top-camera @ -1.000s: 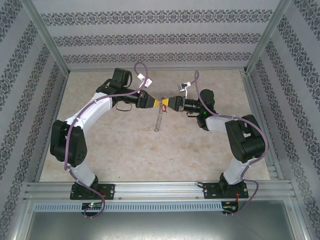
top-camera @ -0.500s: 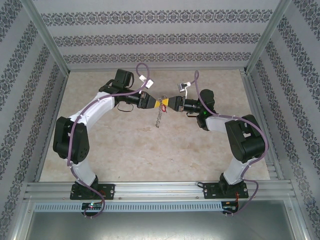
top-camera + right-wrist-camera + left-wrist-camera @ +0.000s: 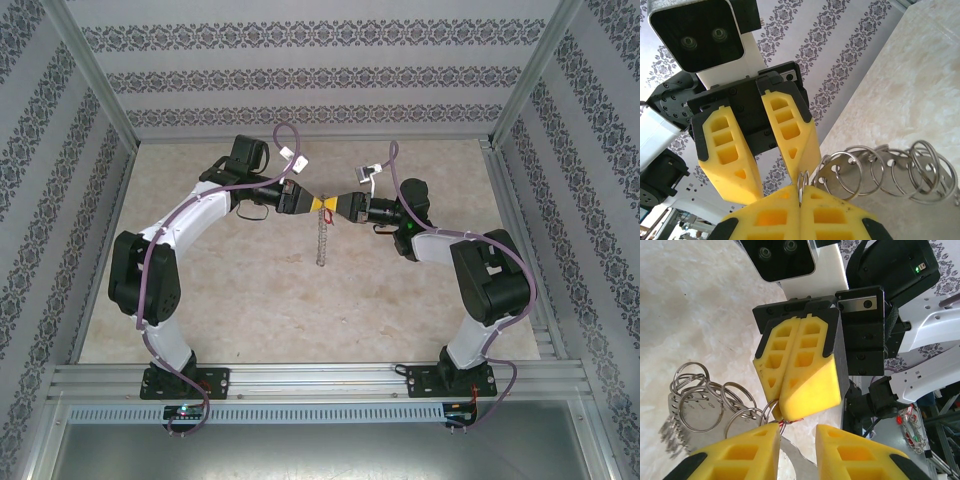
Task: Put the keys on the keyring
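Both grippers meet tip to tip above the middle of the table. My right gripper [image 3: 800, 192] [image 3: 336, 206] is shut on one split ring of the keyring [image 3: 880, 165], a grey metal strip with several rings that hangs below the tips [image 3: 319, 240]. The rings show again in the left wrist view [image 3: 700, 405]. My left gripper [image 3: 797, 429] [image 3: 311, 203] has its jaws apart, one fingertip [image 3: 771, 429] resting against the pinched ring. A thin red sliver of the key [image 3: 792, 420] [image 3: 327, 200] shows at the right gripper's tip. A blurred grey shape lies low between the left fingers.
The beige marble-patterned table [image 3: 240, 290] is walled by patterned panels at the back and both sides, with an aluminium rail [image 3: 320, 378] along the near edge where the arm bases stand.
The left arm's elbow has shifted a little right. The hanging keyring has swung from a slant to straight down. Both grippers have stayed together, jaws unchanged.
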`<move>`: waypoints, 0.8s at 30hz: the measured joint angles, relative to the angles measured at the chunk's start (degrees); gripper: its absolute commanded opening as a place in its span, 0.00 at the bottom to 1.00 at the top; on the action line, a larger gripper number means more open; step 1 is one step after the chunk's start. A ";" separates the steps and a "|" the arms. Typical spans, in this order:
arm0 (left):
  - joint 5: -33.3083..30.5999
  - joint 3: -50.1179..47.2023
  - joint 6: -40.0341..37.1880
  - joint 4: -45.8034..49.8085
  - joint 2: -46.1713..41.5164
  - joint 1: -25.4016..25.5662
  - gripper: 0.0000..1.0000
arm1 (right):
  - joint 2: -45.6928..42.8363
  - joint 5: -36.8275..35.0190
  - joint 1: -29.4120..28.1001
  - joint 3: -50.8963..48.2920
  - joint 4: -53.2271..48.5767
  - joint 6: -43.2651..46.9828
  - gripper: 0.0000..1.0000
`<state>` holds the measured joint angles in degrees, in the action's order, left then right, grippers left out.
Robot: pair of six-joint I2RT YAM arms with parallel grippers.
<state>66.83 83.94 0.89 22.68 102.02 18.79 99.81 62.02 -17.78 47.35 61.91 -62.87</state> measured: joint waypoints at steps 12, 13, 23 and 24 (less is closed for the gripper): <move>-1.09 1.95 -0.87 0.11 0.07 -0.15 0.29 | -1.62 0.00 0.00 -1.01 0.02 0.02 0.00; -1.11 2.05 -1.03 0.15 0.07 -0.15 0.29 | -1.64 0.00 0.00 -1.01 0.04 0.02 0.00; -1.49 3.45 -2.40 1.60 0.17 -0.15 0.30 | -1.86 0.00 0.00 -1.03 0.02 0.02 0.00; -1.46 3.74 -2.40 1.60 0.37 -0.15 0.30 | -1.99 0.00 0.00 -1.03 0.04 0.02 0.00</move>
<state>65.36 87.68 -1.52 24.27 102.39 18.63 97.82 62.02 -17.78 46.33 61.95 -62.85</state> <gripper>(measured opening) 0.303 0.063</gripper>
